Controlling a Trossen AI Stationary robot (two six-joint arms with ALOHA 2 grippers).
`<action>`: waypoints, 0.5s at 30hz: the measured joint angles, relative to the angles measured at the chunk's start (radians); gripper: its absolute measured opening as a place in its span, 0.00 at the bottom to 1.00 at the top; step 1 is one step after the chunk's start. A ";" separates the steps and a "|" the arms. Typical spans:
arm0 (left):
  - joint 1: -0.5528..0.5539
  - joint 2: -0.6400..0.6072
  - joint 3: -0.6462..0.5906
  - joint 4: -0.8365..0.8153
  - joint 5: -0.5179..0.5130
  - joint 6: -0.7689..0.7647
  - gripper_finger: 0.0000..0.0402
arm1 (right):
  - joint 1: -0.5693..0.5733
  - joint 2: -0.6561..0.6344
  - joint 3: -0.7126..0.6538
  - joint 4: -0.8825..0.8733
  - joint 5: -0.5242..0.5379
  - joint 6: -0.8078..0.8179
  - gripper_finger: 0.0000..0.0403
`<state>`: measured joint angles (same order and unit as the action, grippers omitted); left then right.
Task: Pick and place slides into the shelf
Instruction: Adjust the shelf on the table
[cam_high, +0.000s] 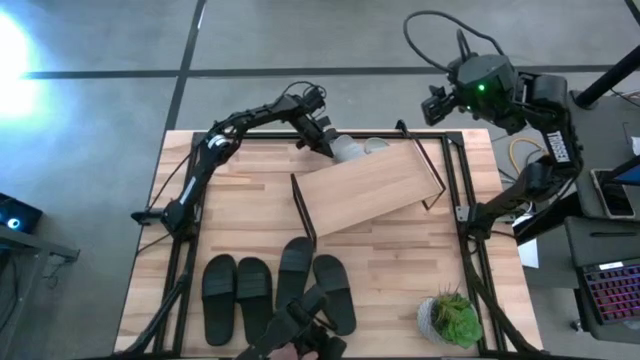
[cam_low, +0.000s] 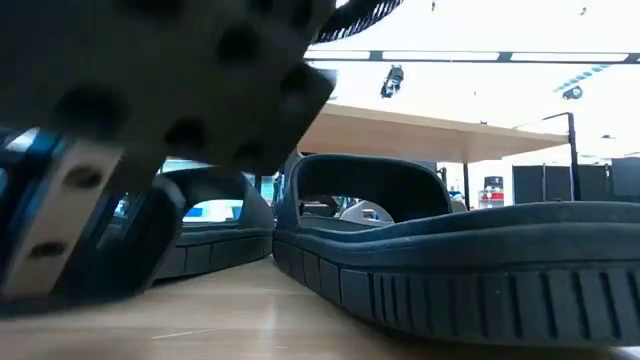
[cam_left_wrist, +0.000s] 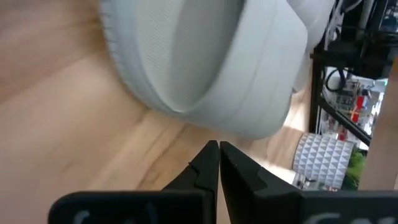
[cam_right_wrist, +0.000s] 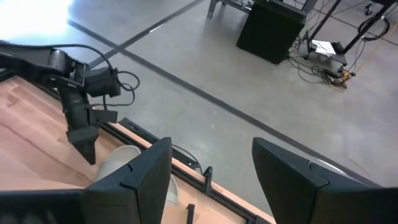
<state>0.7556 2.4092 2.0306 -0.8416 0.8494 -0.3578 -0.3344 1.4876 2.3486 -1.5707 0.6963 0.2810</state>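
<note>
The left gripper (cam_high: 328, 146), jaws pressed together on nothing, is being poised at the grey slides (cam_high: 355, 149) behind the shelf (cam_high: 368, 187), probably to nudge them. The right gripper (cam_high: 436, 104) is being parked beyond the shelf, jaws apart. Four dark slides (cam_high: 278, 290) are lying before the shelf.

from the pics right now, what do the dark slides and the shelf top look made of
Dark slides: likely moulded foam or rubber, matte, with ribbed sole edges in the low view. Shelf top: pale wood plank with faint grain, smooth finish, on thin black legs that look like metal.
</note>
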 joint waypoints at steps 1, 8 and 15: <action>0.000 0.002 -0.004 0.000 -0.003 0.000 0.00 | 0.000 0.002 0.000 0.000 0.000 0.000 0.53; 0.004 0.013 -0.014 0.047 -0.034 -0.033 0.00 | 0.000 -0.004 0.000 0.000 0.000 -0.016 0.53; 0.017 0.014 -0.014 0.206 0.067 -0.210 0.00 | 0.000 -0.005 0.000 0.000 0.007 -0.011 0.53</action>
<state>0.7729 2.4229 2.0169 -0.6357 0.9161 -0.5676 -0.3344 1.4822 2.3486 -1.5707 0.7036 0.2695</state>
